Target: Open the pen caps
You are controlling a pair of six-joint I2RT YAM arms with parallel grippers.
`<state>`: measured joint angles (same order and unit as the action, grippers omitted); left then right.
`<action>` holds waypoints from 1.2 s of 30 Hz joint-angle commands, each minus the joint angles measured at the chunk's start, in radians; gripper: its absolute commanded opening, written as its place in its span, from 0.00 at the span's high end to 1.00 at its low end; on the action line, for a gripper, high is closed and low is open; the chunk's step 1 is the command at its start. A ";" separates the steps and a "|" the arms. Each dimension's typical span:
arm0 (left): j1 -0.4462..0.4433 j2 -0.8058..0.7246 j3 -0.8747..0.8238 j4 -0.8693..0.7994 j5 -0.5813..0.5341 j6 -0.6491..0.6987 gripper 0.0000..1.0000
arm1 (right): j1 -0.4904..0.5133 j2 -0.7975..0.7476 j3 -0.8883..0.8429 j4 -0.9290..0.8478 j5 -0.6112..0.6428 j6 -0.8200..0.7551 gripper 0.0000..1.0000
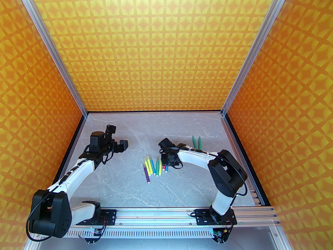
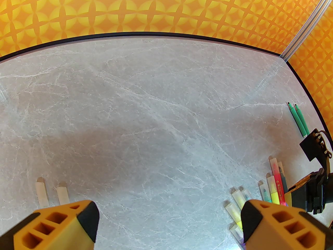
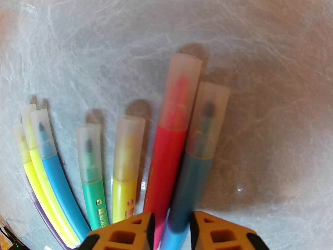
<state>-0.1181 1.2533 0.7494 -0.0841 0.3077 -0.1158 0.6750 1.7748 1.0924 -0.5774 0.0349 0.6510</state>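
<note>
Several capped pens (image 1: 153,165) lie fanned at the table's centre, each with a cloudy clear pen cap. In the right wrist view my right gripper (image 3: 171,225) has its jaws closed in on the dark blue pen (image 3: 195,176), whose cap (image 3: 208,118) is on. The red pen (image 3: 166,165) lies tight against it, its tail also between the fingers. From above, the right gripper (image 1: 166,163) sits over the fan's right end. My left gripper (image 1: 123,144) hovers open and holds nothing, left of the pens; its wrist view (image 2: 169,217) looks over bare table. Two loose caps (image 2: 41,194) lie near its left finger.
Two green uncapped pens (image 1: 196,141) lie side by side behind the right arm, also visible from the left wrist (image 2: 299,118). Orange patterned walls close the table on three sides. Open marble surface stretches behind and in front of the pens.
</note>
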 commanded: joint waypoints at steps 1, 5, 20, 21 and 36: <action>-0.008 -0.002 -0.005 0.019 0.022 -0.013 0.05 | 0.006 -0.035 0.002 -0.032 0.025 -0.006 0.68; -0.012 0.002 -0.002 0.016 0.027 -0.013 0.05 | 0.006 -0.051 -0.010 -0.027 0.022 -0.011 0.68; -0.012 0.005 0.001 0.004 0.027 -0.010 0.05 | 0.006 -0.031 -0.043 -0.003 0.029 0.008 0.71; -0.012 0.005 0.001 0.004 0.027 -0.009 0.05 | 0.006 -0.026 -0.042 0.000 0.025 0.007 0.71; -0.014 0.006 0.004 -0.001 0.026 -0.007 0.05 | 0.006 0.038 -0.011 -0.006 -0.020 -0.020 0.71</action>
<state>-0.1253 1.2537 0.7494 -0.0845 0.3180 -0.1196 0.6750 1.7855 1.0611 -0.5812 0.0257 0.6502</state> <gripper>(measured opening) 0.948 0.286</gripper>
